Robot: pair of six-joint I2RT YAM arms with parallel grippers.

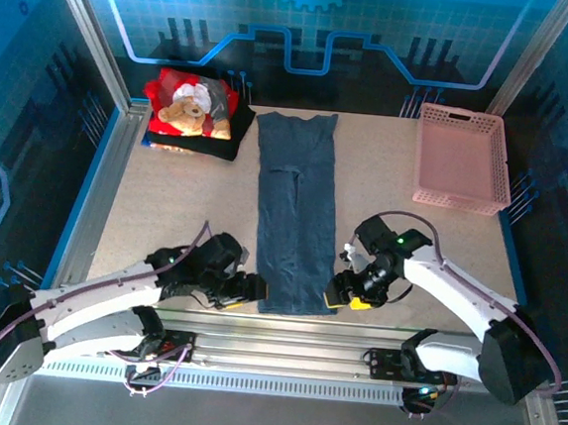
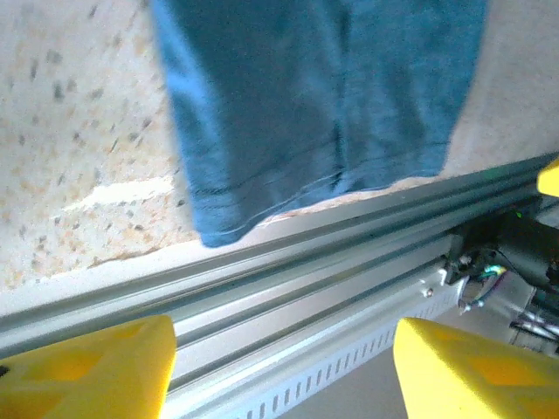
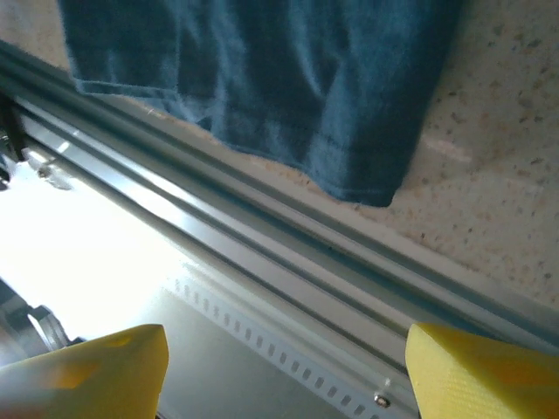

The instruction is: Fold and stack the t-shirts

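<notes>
Slate-blue t-shirt (image 1: pixel 294 213) lies outside the pink basket (image 1: pixel 459 201); left gripper (image 1: pixel 255 292) and right gripper (image 1: pixel 340 296) gape empty.

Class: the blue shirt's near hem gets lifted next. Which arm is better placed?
Neither alone. The left gripper sits open at the blue shirt's near-left corner, the right gripper open at its near-right corner; each suits its own side.

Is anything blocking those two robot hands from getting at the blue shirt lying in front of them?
Nothing visible does. The left hand sits right beside one near corner of the blue shirt and the right hand beside the other, both open, with no object between them and the cloth.
</notes>
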